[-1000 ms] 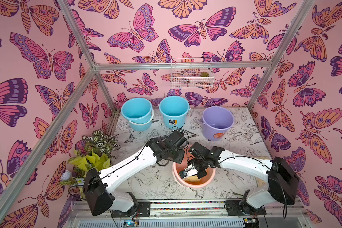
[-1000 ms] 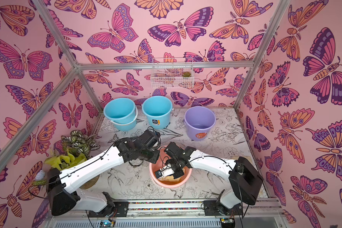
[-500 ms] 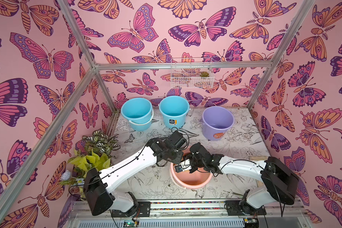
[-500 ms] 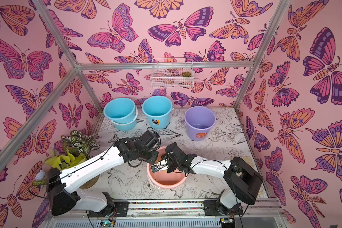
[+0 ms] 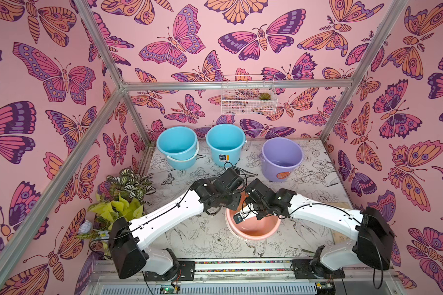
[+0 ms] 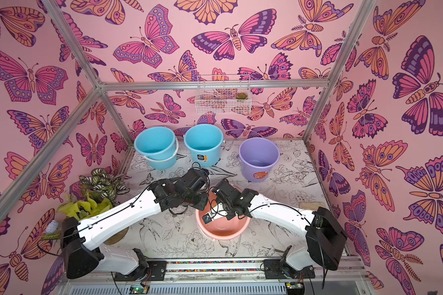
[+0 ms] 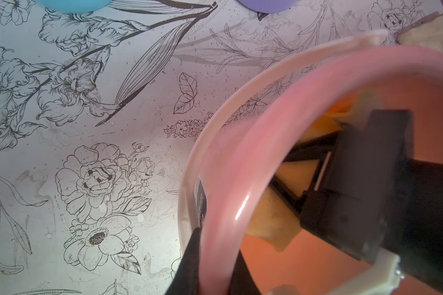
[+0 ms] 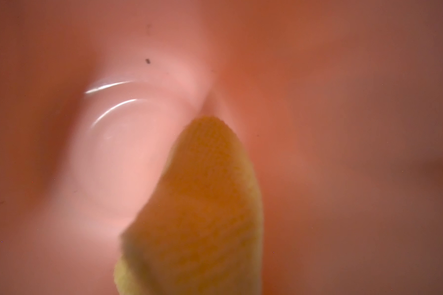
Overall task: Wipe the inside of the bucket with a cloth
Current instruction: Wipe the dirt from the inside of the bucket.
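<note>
Both top views show the salmon-pink bucket (image 5: 262, 229) (image 6: 230, 227) at the front of the surface (image 5: 195, 237), right arm nearer the left arm than a second ago; left wrist view: left fingers (image 7: 189, 263) pinch its rim, right fingers (image 7: 315, 143) clamp the cloth (image 7: 271, 219) inside; right wrist view: cloth tip (image 8: 210, 143) points at the floor's edge.

We found the left arm (image 5: 164, 219) and right arm (image 5: 322, 214) stretched forward and inward, wrists close together. The left gripper (image 7: 214, 268) pinched the rim of the pink bucket (image 7: 241, 158). The right gripper (image 7: 287, 168), angled down inside it, clamped the cloth (image 8: 202, 204).
</note>
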Tool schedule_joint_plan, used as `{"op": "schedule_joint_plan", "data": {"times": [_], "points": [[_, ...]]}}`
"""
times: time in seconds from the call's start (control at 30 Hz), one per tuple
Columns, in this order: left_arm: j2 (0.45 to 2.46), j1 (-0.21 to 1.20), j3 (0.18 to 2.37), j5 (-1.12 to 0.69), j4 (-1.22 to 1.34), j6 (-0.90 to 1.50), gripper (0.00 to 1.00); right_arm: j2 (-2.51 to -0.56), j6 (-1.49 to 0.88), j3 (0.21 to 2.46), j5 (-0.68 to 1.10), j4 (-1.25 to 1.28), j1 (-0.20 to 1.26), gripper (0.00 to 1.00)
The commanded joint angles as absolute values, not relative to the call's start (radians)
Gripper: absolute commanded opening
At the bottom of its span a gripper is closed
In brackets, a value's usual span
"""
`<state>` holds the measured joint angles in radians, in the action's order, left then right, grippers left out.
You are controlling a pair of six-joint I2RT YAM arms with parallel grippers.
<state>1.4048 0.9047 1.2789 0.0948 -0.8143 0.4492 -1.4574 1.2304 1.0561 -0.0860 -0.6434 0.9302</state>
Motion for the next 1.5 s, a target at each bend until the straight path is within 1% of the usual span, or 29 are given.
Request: {"op": "schedule_joint_plan", "data": {"times": [0.0, 0.13, 0.33, 0.4, 0.5, 0.57, 0.67, 0.77, 0.93, 1.03, 1.17, 1.27, 1.47], "points": [[1.405, 0.91, 1.306, 0.095, -0.794, 0.454, 0.0, -1.457, 1.167, 1.081, 0.01, -0.893, 0.936, 0.0], [1.411, 0.91, 1.305, 0.099, -0.792, 0.452, 0.0, -1.47, 1.124, 1.073, 0.157, -0.909, 0.933, 0.0], [1.423, 0.911, 1.303, 0.089, -0.785, 0.449, 0.0, -1.518, 1.084, 1.057, 0.473, -0.825, 0.904, 0.0], [1.423, 0.911, 1.297, 0.086, -0.778, 0.449, 0.0, -1.527, 1.069, 1.039, 0.576, -0.75, 0.895, 0.0], [1.427, 0.911, 1.29, 0.08, -0.767, 0.445, 0.0, -1.532, 1.02, 0.988, 0.695, -0.571, 0.893, 0.0], [1.427, 0.911, 1.288, 0.071, -0.763, 0.442, 0.0, -1.533, 0.973, 0.951, 0.716, -0.432, 0.893, 0.0], [1.423, 0.912, 1.283, 0.066, -0.76, 0.44, 0.0, -1.5, 0.914, 0.886, 0.653, -0.206, 0.895, 0.0], [1.411, 0.913, 1.272, 0.061, -0.757, 0.437, 0.0, -1.427, 0.937, 0.841, 0.51, -0.108, 0.896, 0.0], [1.399, 0.913, 1.258, 0.055, -0.747, 0.423, 0.0, -1.281, 1.102, 0.84, 0.269, -0.202, 0.896, 0.0], [1.399, 0.913, 1.259, 0.045, -0.745, 0.416, 0.0, -1.185, 1.206, 0.837, 0.175, -0.237, 0.896, 0.0], [1.4, 0.913, 1.266, 0.033, -0.745, 0.407, 0.0, -1.092, 1.368, 0.834, 0.095, -0.248, 0.9, 0.0], [1.399, 0.913, 1.267, 0.022, -0.744, 0.402, 0.0, -1.071, 1.479, 0.842, 0.054, -0.241, 0.899, 0.0], [1.395, 0.913, 1.262, -0.01, -0.741, 0.387, 0.0, -1.139, 1.612, 0.836, -0.024, -0.181, 0.901, 0.0]]}}
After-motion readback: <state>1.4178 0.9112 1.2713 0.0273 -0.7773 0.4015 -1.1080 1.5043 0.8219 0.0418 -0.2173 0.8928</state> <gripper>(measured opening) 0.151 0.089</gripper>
